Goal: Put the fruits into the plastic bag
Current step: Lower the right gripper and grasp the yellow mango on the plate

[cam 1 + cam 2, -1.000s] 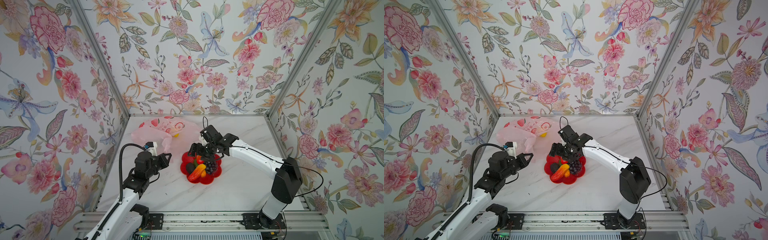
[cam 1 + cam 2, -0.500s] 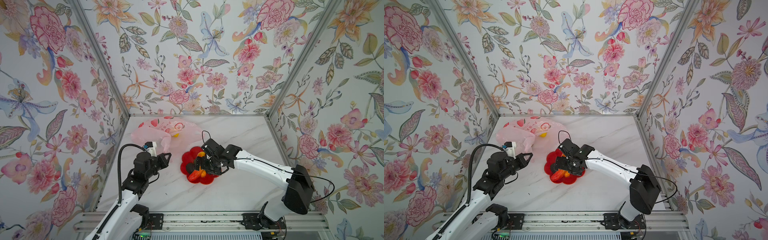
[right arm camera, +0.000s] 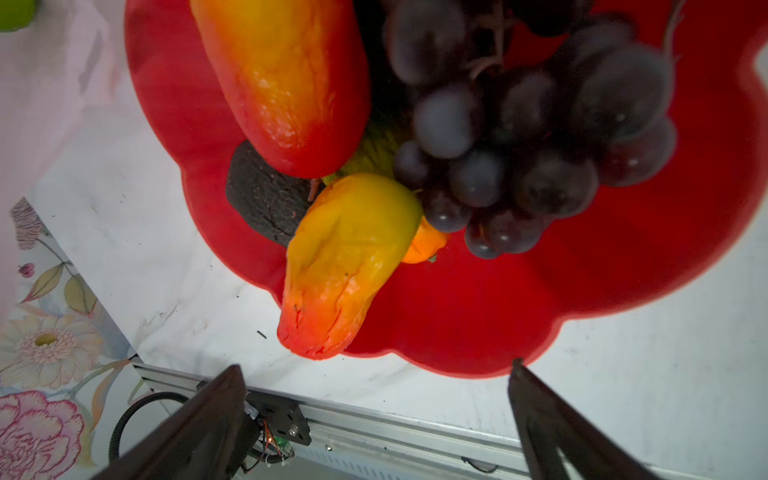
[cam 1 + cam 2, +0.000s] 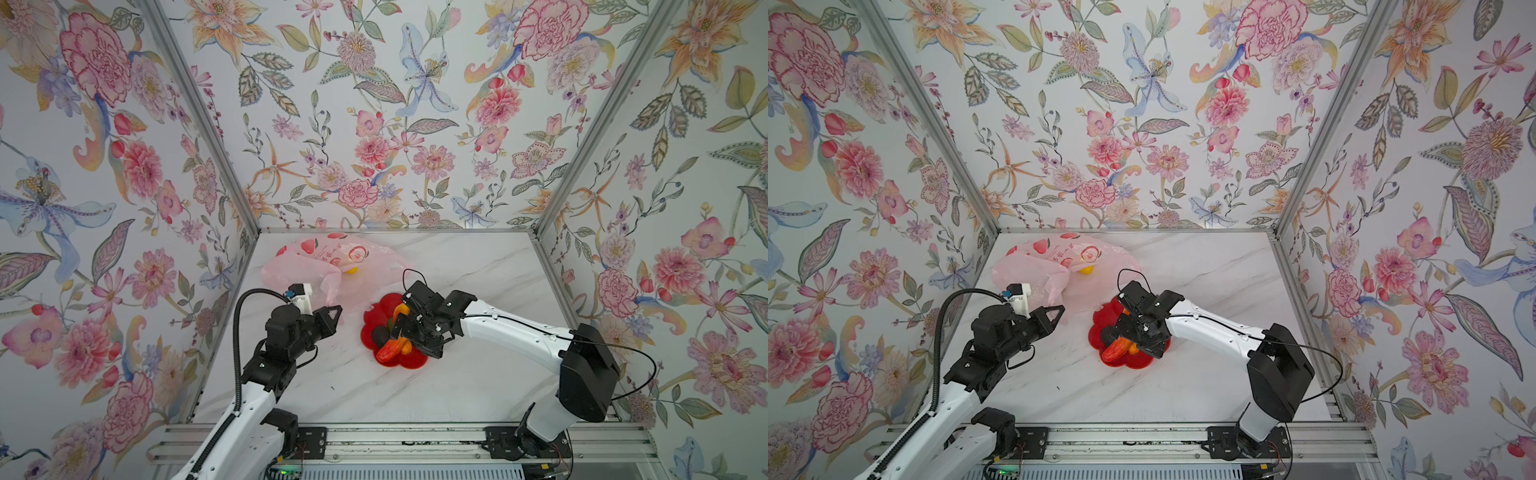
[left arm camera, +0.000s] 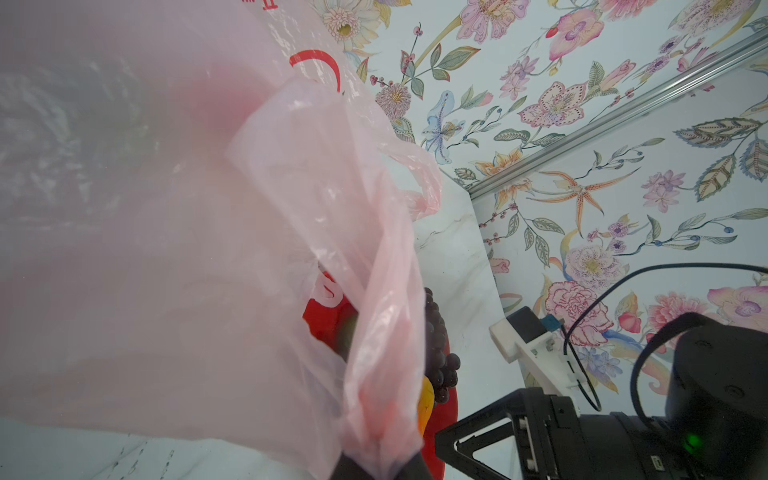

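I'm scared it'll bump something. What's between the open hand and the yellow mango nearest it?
Nothing to bump. In the right wrist view, only bare white table and the red plate's rim show between the right hand and that mango.

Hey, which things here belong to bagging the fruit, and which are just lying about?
Job: plastic bag, pinched by the left gripper; yellow fruit already in it; mangoes, grape bunch, avocado; open right gripper above them.
Lying about: red plate; marble table.
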Robot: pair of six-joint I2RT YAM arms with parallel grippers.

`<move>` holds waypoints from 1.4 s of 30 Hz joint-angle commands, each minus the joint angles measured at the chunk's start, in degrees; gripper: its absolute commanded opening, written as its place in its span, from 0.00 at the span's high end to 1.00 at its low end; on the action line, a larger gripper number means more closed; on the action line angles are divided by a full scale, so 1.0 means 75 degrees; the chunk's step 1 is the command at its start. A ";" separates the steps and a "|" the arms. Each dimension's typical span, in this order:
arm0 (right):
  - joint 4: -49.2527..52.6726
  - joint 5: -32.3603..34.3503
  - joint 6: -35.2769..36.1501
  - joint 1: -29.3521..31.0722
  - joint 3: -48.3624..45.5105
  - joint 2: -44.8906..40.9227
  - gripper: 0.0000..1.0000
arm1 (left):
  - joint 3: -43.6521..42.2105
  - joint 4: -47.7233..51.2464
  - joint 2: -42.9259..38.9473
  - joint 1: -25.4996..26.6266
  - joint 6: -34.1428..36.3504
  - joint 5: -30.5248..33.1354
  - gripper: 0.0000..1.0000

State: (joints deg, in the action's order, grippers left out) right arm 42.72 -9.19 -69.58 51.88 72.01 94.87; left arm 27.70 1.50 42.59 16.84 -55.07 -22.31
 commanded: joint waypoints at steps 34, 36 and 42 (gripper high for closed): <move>0.0140 -0.0515 -0.0472 -0.0121 0.1333 0.1777 0.51 | 0.0010 0.0381 0.0097 -0.0057 0.0604 -0.0226 1.00; 0.0142 -0.0509 -0.0472 -0.0122 0.1323 0.1715 0.56 | 0.0011 0.0375 0.0108 -0.0054 0.0603 -0.0237 1.00; 0.0140 -0.0517 -0.0530 -0.0120 0.1118 0.1448 0.63 | 0.0005 0.0334 0.0110 -0.0072 0.0579 -0.0281 1.00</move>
State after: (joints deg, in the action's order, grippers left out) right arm 42.61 -13.08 -72.95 51.22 80.58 107.37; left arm 27.70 3.79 43.29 16.78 -51.66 -22.65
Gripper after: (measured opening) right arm 0.391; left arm 0.047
